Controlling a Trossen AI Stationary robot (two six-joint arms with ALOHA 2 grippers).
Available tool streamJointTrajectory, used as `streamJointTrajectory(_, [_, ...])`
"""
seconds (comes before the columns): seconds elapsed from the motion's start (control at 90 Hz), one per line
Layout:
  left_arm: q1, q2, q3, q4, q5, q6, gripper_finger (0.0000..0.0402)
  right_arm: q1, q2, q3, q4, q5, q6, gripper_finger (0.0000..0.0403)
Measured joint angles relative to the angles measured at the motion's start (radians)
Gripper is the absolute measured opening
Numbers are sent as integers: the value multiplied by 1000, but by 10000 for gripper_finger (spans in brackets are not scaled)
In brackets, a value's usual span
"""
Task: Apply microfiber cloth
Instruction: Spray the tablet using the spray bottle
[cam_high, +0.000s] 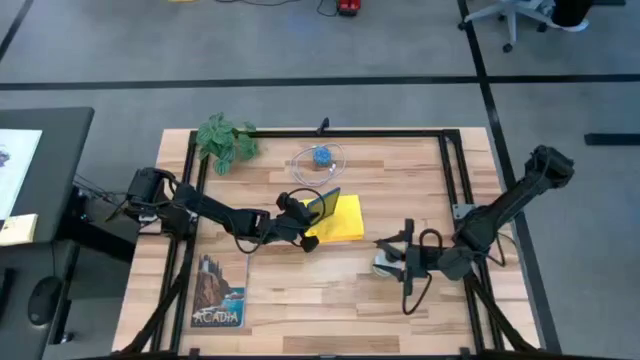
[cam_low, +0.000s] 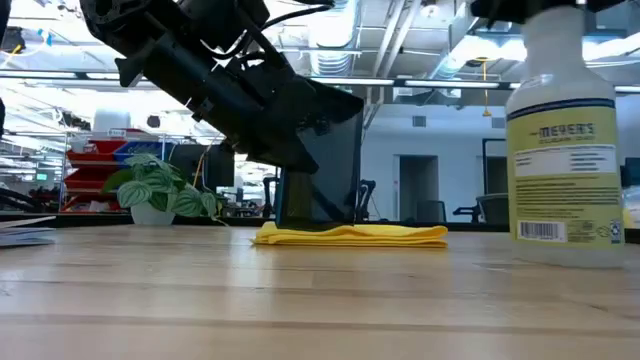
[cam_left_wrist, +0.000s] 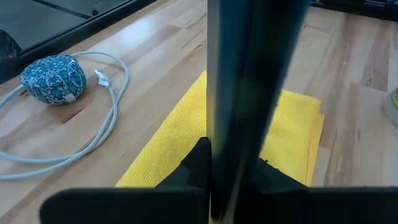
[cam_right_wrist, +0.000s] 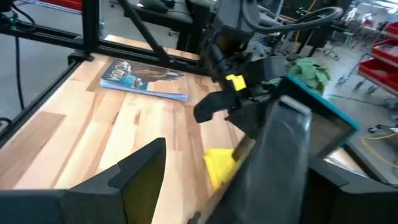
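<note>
A dark tablet (cam_high: 327, 203) stands on edge on the bright yellow microfiber cloth (cam_high: 346, 222), which lies flat near the table's middle. My left gripper (cam_high: 307, 223) reaches in from the table's left and is shut on the tablet. In the left wrist view the tablet (cam_left_wrist: 249, 74) shows edge-on over the cloth (cam_left_wrist: 168, 149). A white spray bottle (cam_low: 562, 140) stands upright on the table right of the cloth. My right gripper (cam_high: 393, 255) is at the bottle's top. Its fingers are open on either side of the bottle (cam_right_wrist: 273, 162), with a gap showing beside one finger (cam_right_wrist: 140, 171). My left gripper pinches the tablet between its two fingers at its left edge (cam_low: 292, 160), the fingers slanting down from the table's left. The tablet stands nearly upright with its lower edge (cam_low: 315, 224) on the cloth. From the wrist, the tablet's edge (cam_left_wrist: 233, 155) runs straight up between the fingers.
A potted plant (cam_high: 226, 138) stands at the far left. A blue ball with a looped white cable (cam_high: 321, 157) lies behind the cloth. A picture book (cam_high: 218, 292) lies at the near left. Black frame rails (cam_high: 455, 170) run along the table's edges.
</note>
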Motion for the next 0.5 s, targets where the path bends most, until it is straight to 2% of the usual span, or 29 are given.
streamJointTrajectory(0.267, [0, 0, 0, 0, 0, -1, 9, 3, -85, 0, -252, 3, 215, 249])
streamJointTrajectory(0.5, [0, 0, 0, 0, 0, -3, 9, 3, -149, 0, -295, 5, 262, 249])
